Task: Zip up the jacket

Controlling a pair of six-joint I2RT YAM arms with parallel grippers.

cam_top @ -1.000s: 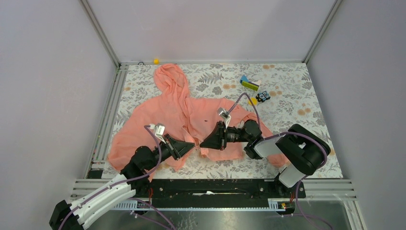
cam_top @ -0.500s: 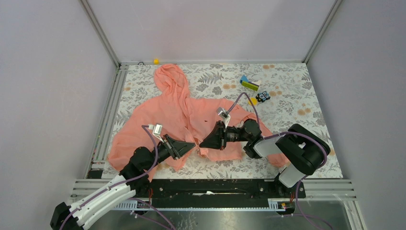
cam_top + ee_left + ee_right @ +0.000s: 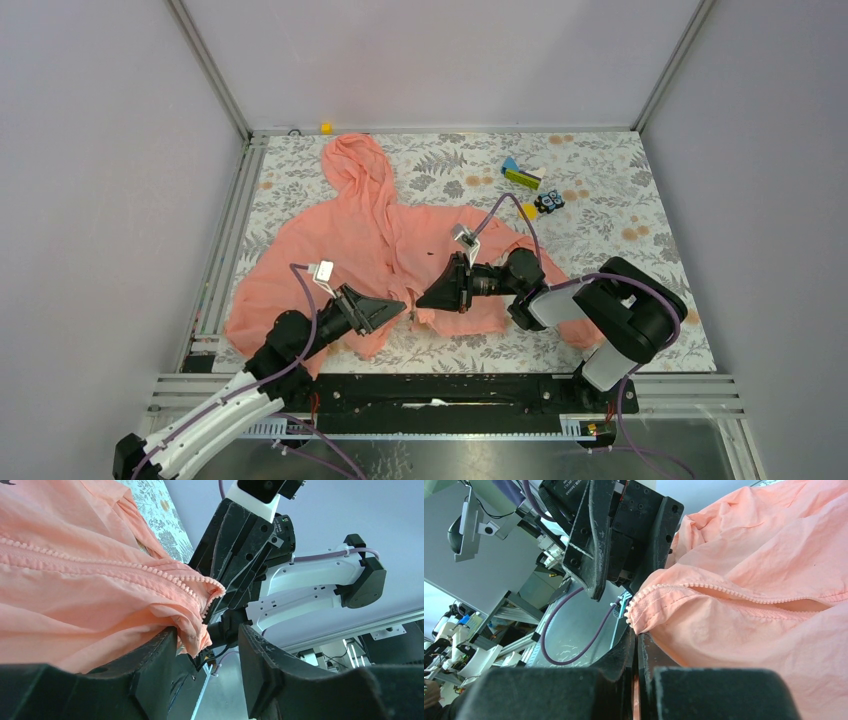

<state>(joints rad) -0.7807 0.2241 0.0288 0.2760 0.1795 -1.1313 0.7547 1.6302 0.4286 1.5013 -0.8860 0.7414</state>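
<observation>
The salmon-pink jacket (image 3: 340,240) lies spread on the floral table, hood toward the back. Its front is parted at the hem. My left gripper (image 3: 400,308) sits at the bottom hem, left of the zipper line. In the left wrist view the left gripper (image 3: 207,635) is open, and a fold of the jacket (image 3: 75,595) hem rests against the left finger, unclamped. My right gripper (image 3: 422,300) faces it from the right. The right gripper (image 3: 638,635) is shut on the jacket (image 3: 764,605) hem corner, just below the zipper teeth (image 3: 684,587).
A yellow-green and blue block (image 3: 521,176), a dark blue-black item (image 3: 548,203) and a small yellow piece (image 3: 527,211) lie at the back right. Another yellow piece (image 3: 326,127) sits at the back edge. Aluminium rails (image 3: 228,230) border the table's left side.
My left gripper has opened and let go of the hem, and it has turned slightly almost in place. The right gripper keeps its hold in the same place.
</observation>
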